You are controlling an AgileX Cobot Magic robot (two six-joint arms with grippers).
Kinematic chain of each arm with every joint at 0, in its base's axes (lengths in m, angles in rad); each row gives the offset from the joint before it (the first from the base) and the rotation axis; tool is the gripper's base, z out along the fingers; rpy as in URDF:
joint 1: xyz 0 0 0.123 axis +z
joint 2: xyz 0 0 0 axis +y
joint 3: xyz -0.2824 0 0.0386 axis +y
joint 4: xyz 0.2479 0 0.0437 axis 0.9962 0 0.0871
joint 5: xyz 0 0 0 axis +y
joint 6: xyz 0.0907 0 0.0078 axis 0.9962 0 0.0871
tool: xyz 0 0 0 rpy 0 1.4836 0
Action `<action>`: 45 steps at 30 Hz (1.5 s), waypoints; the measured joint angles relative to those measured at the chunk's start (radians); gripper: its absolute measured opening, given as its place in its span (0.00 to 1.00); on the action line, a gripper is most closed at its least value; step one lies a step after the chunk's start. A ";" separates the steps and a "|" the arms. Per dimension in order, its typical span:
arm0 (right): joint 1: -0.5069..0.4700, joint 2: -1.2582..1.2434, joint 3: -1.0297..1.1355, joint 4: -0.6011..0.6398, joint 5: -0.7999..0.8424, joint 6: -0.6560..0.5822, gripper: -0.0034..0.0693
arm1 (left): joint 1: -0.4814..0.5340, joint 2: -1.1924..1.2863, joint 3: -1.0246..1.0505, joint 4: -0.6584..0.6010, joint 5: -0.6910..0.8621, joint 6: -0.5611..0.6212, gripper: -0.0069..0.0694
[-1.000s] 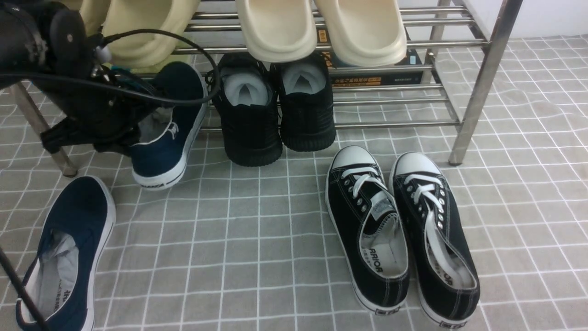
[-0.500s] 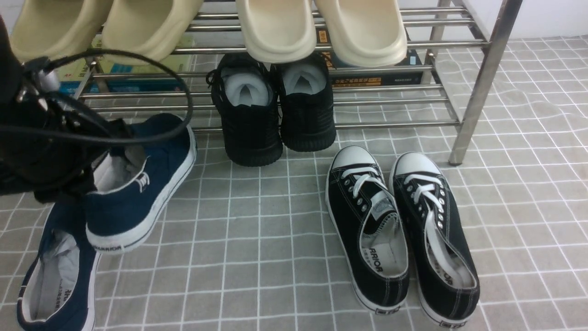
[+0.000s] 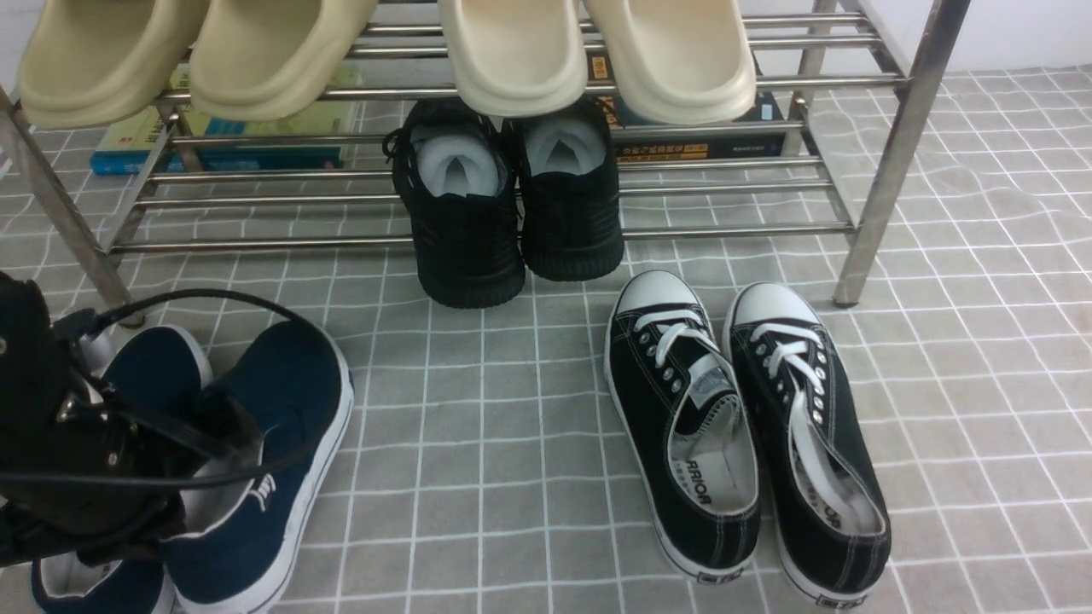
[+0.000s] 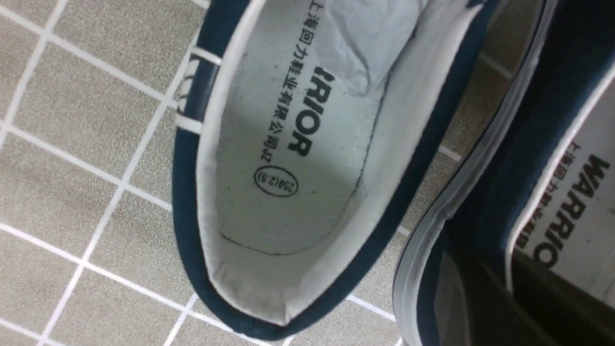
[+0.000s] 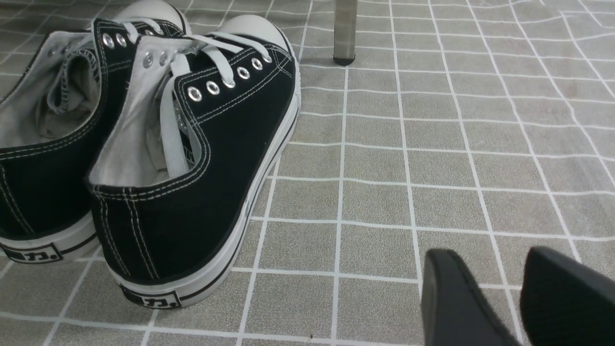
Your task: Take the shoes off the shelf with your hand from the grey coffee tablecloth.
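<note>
Navy shoes [image 3: 273,460], both off the shelf [image 3: 478,198]: left hand [image 3: 183,503] pinches the second's heel; next, release beside its mate [image 4: 288,158].

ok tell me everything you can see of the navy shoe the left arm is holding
The navy shoe is a laceless canvas slip-on with a white rubber sole, white trim round the opening and a pale lining printed with WARRIOR. It points toward the shelf, low over the grey coffee tablecloth; whether its sole rests there cannot be told. The left gripper is clamped on its heel rim. Its mate lies close alongside, off the rack; contact between them is unclear.
</note>
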 joint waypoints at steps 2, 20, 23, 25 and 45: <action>0.000 0.000 0.000 0.000 0.000 0.000 0.38 | 0.000 -0.001 0.002 0.000 0.000 -0.001 0.20; 0.000 0.000 0.000 0.001 0.000 0.000 0.38 | 0.000 -0.427 0.042 -0.004 0.149 0.448 0.20; 0.000 0.000 0.000 0.001 0.000 0.000 0.38 | 0.000 -0.567 0.126 -0.011 0.044 0.512 0.11; 0.000 0.000 0.000 0.001 0.000 0.000 0.38 | 0.000 -0.662 0.200 -0.036 -0.078 0.517 0.09; 0.000 0.000 0.000 0.001 0.000 0.000 0.38 | 0.000 -0.922 0.332 -0.075 -0.298 0.517 0.10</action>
